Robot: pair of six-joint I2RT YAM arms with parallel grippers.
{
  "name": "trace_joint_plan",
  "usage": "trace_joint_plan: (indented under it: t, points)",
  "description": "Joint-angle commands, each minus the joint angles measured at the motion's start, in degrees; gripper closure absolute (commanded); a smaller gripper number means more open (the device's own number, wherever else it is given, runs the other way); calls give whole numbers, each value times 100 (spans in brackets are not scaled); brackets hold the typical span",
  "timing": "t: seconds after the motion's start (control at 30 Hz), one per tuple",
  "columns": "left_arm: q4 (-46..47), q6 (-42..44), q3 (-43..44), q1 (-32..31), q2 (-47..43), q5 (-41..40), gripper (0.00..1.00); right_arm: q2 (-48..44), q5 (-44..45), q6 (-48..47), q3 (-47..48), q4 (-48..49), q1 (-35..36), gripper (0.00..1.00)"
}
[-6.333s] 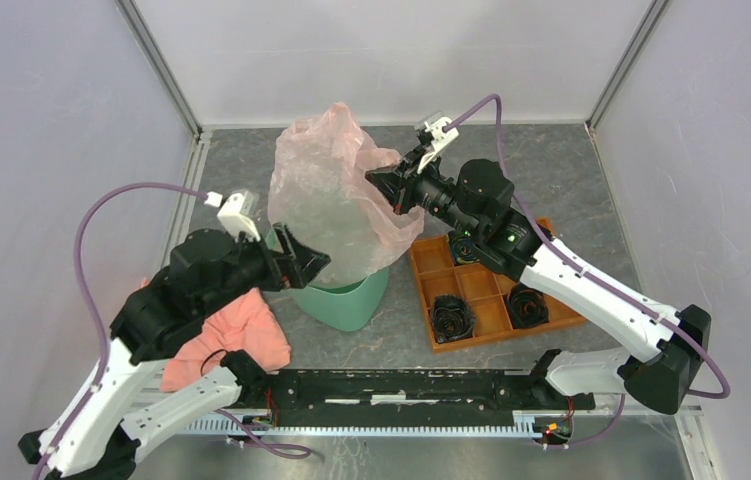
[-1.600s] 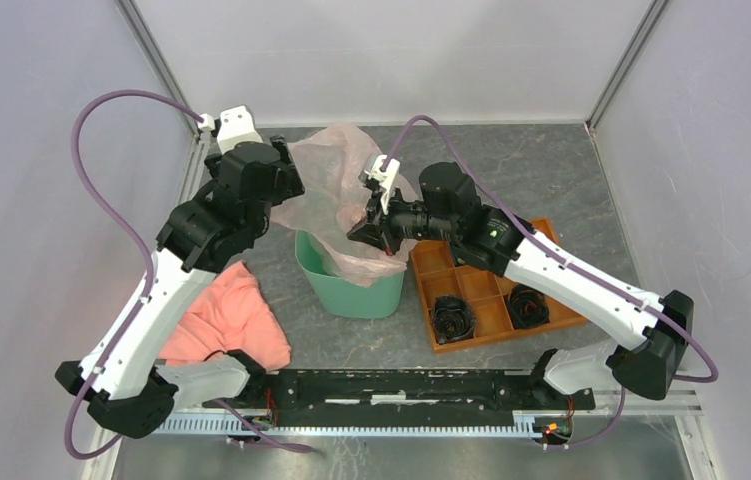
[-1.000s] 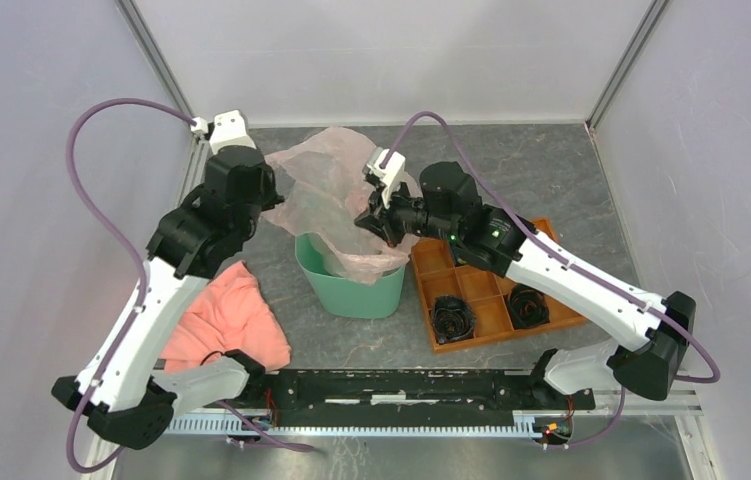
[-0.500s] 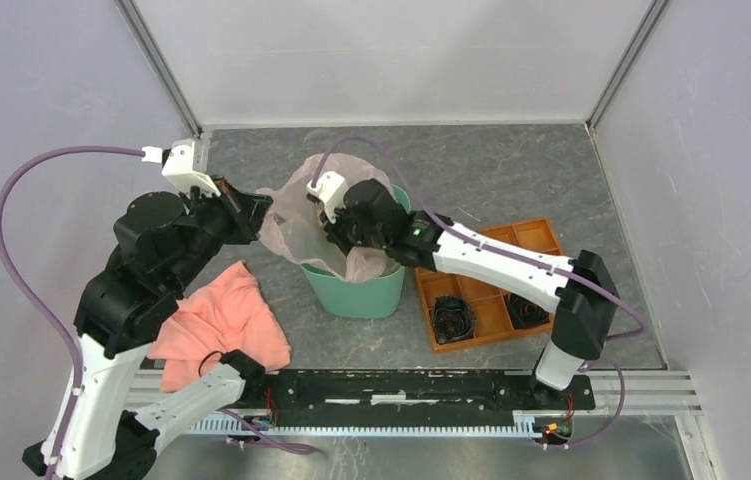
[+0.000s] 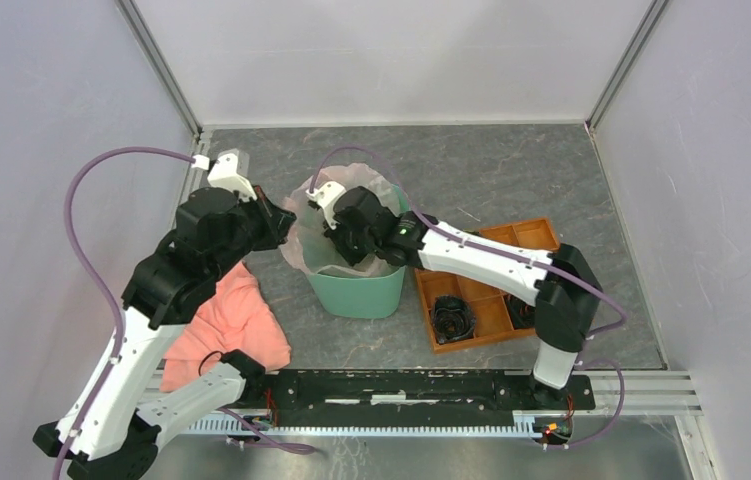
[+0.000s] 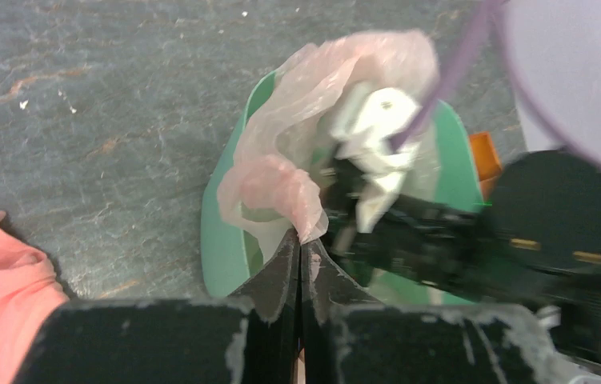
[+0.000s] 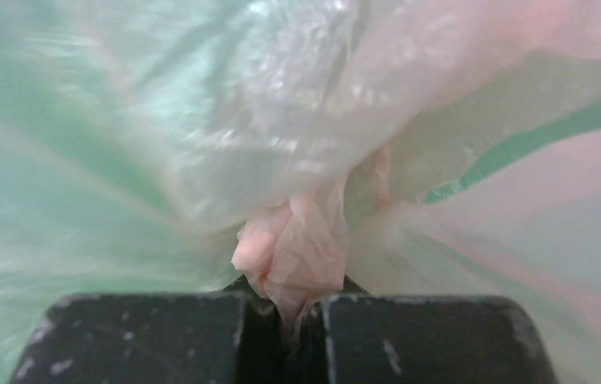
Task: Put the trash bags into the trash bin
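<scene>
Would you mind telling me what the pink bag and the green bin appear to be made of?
The trash bag looks like thin plastic film: see-through, wrinkled, glossy. The trash bin seems rigid moulded plastic: smooth, even mint-green walls, firm rim.

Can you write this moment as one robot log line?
left gripper: shut on trash bag at rim | right gripper: shut on trash bag inside trash bin | bag: partly in, some film over rim
</scene>
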Motion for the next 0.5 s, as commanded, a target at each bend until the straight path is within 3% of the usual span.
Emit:
trace_joint_plan:
  t: [0.0, 0.2, 0.47]
  points:
    - [279, -352, -300, 24, -145, -230, 98, -1012, -229, 171, 85, -5, -5, 97]
    - [246, -298, -324, 28, -147, -341, 98, -1754, -259, 310, -182, 102, -15, 86]
    - [165, -279, -376, 28, -256, -379, 98, -2440, -478, 504, -686, 708, -48, 90]
